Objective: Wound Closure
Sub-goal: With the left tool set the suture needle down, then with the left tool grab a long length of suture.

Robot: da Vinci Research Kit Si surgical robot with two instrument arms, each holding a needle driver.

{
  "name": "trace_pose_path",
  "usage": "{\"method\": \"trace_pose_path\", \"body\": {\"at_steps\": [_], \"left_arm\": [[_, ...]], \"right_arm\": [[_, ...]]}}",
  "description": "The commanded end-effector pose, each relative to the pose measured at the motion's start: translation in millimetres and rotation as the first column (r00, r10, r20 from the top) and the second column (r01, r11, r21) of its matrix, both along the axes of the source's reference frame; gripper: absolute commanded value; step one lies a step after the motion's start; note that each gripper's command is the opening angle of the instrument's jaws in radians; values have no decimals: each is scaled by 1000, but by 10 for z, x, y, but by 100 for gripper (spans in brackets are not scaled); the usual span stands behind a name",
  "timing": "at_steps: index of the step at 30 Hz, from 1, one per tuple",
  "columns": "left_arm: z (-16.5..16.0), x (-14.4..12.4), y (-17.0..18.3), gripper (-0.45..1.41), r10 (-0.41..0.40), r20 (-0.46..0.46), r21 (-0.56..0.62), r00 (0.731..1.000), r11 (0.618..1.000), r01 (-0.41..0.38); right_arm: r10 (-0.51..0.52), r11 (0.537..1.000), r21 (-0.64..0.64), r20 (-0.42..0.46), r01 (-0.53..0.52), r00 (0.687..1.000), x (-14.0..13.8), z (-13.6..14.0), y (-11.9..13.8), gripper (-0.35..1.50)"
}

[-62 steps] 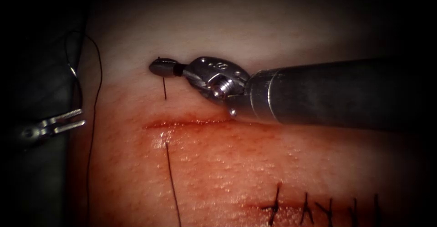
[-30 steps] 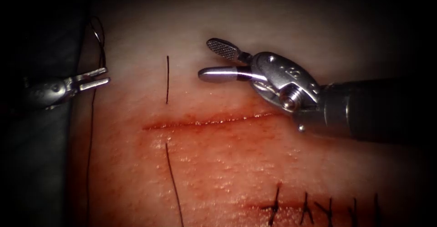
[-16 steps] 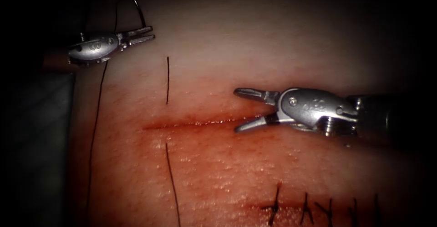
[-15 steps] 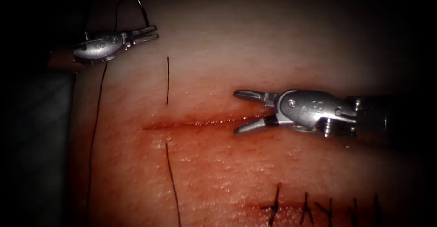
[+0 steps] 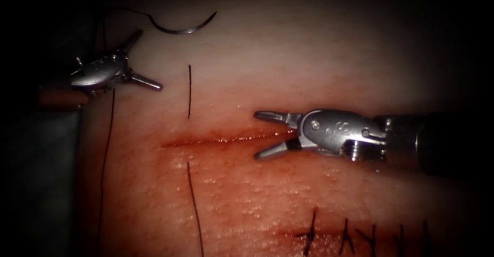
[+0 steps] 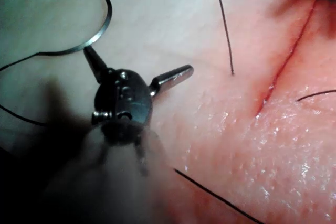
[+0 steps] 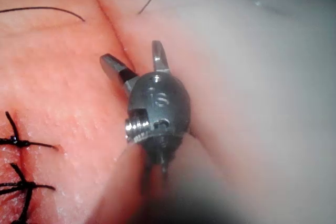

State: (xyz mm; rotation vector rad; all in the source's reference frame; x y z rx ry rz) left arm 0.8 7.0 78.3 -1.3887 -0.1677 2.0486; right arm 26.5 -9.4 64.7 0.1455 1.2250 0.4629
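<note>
The curved needle (image 5: pixel 181 29) lies loose on the pale tissue (image 5: pixel 309 56), above the cut's left end and just beyond my left tool (image 5: pixel 150 60). That tool's jaws are spread wide and hold nothing. In the left wrist view the needle (image 6: pixel 100 31) rests next to one jaw of the left tool (image 6: pixel 139 61). Thread (image 5: pixel 105 154) trails from the needle down the left side. A short thread end (image 5: pixel 189 89) stands above the cut (image 5: pixel 216 140), and another strand (image 5: pixel 194 205) comes out below it. My right tool (image 5: pixel 256 136) is open and empty, its jaws astride the cut's right part.
A second cut closed with several dark stitches (image 5: pixel 360 234) lies at the lower right; the right wrist view shows these stitches (image 7: pixel 18 145) beside the right tool (image 7: pixel 134 56). Red fluid stains the tissue around the open cut. The tissue's left edge drops into darkness.
My left tool's jaws have opened and let go of the needle, which now lies on the tissue above them. The right tool has shifted slightly left, still open.
</note>
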Motion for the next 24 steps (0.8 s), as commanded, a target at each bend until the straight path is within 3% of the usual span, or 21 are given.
{"method": "trace_pose_path", "body": {"at_steps": [1,4,7,11,14,17,24], "left_arm": [[-6,-4,-7,100,15,19,-9,1000,1000,-15],[-45,-9,-42,93,82,50,-90,995,993,-78],[-91,-23,-90,59,239,83,-321,967,925,-201],[-123,-41,-127,58,321,96,-425,942,869,-253],[-139,-60,-150,61,358,30,-502,933,813,-295],[-144,-80,-190,61,438,-103,-538,893,731,-420],[-151,-105,-210,54,446,-196,-606,873,645,-465]], "right_arm": [[-1,1000,0,-4,1,1000,7,7,3,146],[-6,1000,-2,-12,6,1000,8,8,0,146],[-10,1000,-7,-15,10,1000,6,8,-4,145],[-12,1000,-7,-16,12,1000,4,8,-4,145],[-15,1000,-6,-17,15,1000,1,8,-4,145],[-20,1000,-6,-20,19,1000,-4,7,-6,145],[-21,1000,-7,-21,21,1000,-5,6,-7,145]]}}
